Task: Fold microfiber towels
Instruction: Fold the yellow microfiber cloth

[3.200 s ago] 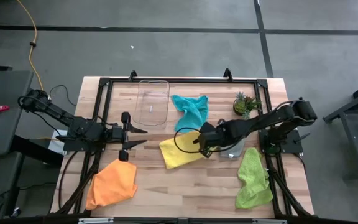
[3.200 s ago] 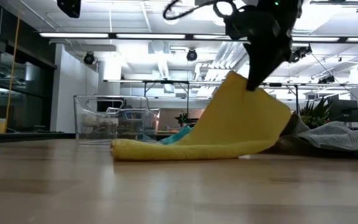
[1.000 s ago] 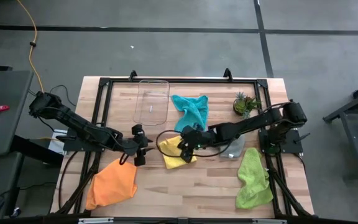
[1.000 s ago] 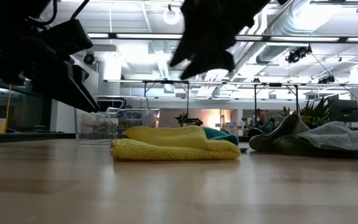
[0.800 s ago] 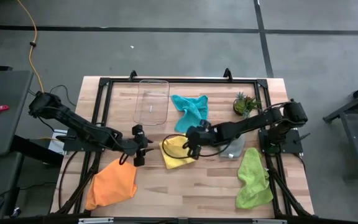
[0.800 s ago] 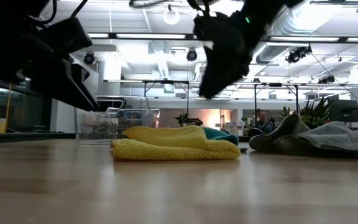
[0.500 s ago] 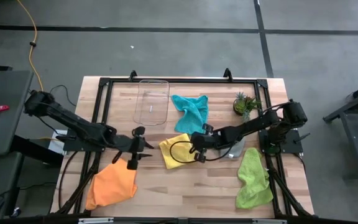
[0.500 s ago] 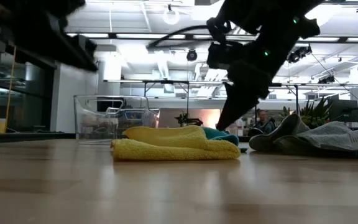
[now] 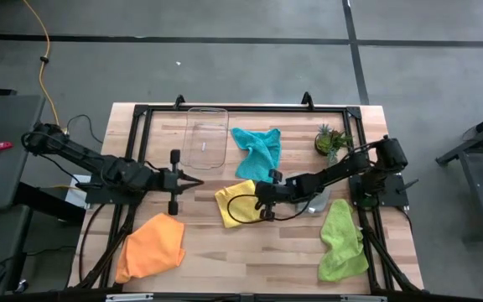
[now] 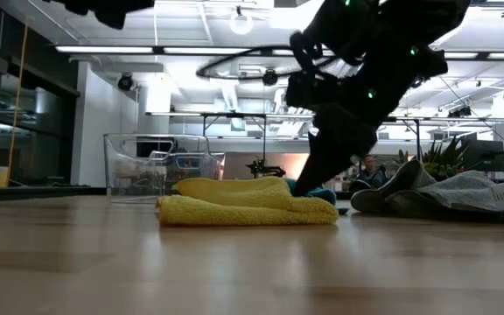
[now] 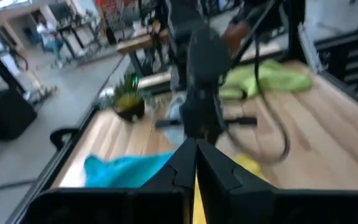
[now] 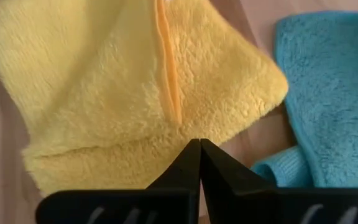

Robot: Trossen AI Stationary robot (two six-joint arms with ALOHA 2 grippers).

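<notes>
A folded yellow towel [image 9: 235, 204] lies flat mid-table, its upper layer resting on the lower one [image 10: 234, 199]. My right gripper [image 12: 197, 144] is shut, its tips low over the towel's right end [image 9: 257, 195]. My left gripper [image 9: 193, 182] is shut on nothing, above bare wood left of the yellow towel; its shut fingers [image 11: 196, 149] point toward the right arm. A teal towel [image 9: 257, 147] lies crumpled behind the yellow one. The orange towel [image 9: 151, 247] lies near left, the lime green one [image 9: 342, 239] near right, and the grey one [image 9: 315, 201] under the right arm. My right gripper comes down slanting from the table's right onto the yellow towel's right end [image 12: 229, 118] with shut fingers. I cannot tell whether the tips touch the cloth; nothing is pinched between them.
A clear plastic tray [image 9: 206, 137] stands at the back, left of the teal towel. A small potted plant [image 9: 332, 140] sits at the back right. A black frame [image 9: 141, 113] borders the table. Bare wood [image 9: 250, 252] lies between the orange and green towels.
My left gripper has drawn back toward the table's left edge, risen and shut. My right gripper has come down from above the yellow towel toward its right end and shut. The yellow towel has stayed folded in place.
</notes>
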